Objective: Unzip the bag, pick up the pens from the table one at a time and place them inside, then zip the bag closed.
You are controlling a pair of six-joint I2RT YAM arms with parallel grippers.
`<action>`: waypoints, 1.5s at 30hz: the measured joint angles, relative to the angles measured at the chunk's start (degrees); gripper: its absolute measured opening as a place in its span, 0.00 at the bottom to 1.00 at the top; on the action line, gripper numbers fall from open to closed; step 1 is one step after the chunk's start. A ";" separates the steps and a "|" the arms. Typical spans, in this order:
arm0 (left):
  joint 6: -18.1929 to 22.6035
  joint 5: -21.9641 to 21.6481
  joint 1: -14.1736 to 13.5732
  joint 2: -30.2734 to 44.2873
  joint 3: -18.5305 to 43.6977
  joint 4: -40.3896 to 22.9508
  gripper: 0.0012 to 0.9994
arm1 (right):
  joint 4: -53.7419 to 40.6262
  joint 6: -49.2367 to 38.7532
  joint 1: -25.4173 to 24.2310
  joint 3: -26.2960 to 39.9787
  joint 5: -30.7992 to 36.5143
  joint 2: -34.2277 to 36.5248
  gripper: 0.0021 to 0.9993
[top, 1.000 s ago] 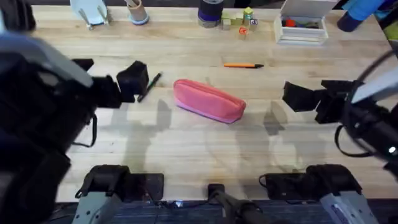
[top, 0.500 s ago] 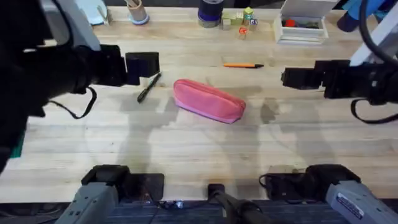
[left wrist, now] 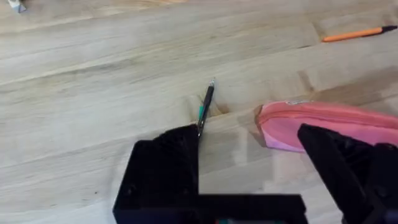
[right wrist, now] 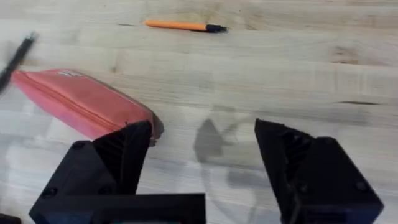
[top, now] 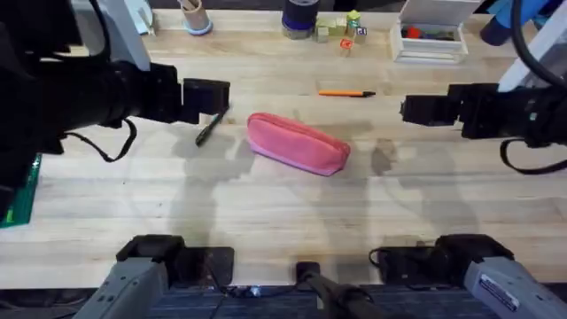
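Two arms flank a closed pink bag (top: 297, 144) at mid-table as I line up the opening move, the unzip. My left gripper (left wrist: 249, 171) hangs off the bag's left end with its black fingers spread wide and nothing between them; my right gripper (right wrist: 202, 165) hovers off the bag's right end, also wide open and empty. To do this step well, I judge that one gripper should pin the fabric at one end while the other finds the zipper pull and draws it along the top seam. I cannot make out the pull from here, so I would locate it before closing on anything, and keep the pulling motion in line with the seam so the soft pouch does not bunch or drag. The bag lies with its long axis running from far-left to near-right, the left end farther from me and the right end nearer. The black pen (top: 211, 125) rests just beside the bag's left end, angled from near-left to far-right, apart from the fabric. The orange pen (top: 345, 92) lies beyond the bag on the table (top: 266, 213), nearly level left to right, its black tip pointing right.
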 joint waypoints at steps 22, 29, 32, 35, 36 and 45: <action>31.82 3.11 0.00 0.00 0.00 -0.45 0.99 | 1.00 -0.19 0.00 0.00 0.00 0.00 1.00; 37.61 3.19 0.00 0.00 0.00 0.06 0.99 | 1.01 -0.22 0.00 0.00 0.02 -0.02 1.00; 42.09 4.41 0.00 0.00 0.00 0.08 0.99 | 1.01 -0.22 0.00 0.00 0.00 0.00 1.00; 47.18 7.22 0.00 0.07 0.00 0.08 0.99 | 1.01 -0.22 0.00 0.00 0.02 0.00 1.00; 48.92 8.51 0.00 0.29 0.00 0.08 0.99 | 1.01 -0.22 0.00 0.00 0.02 -0.02 1.00; 59.97 16.85 0.00 7.27 0.02 0.13 0.99 | 1.01 -0.22 0.00 0.00 0.02 0.00 1.00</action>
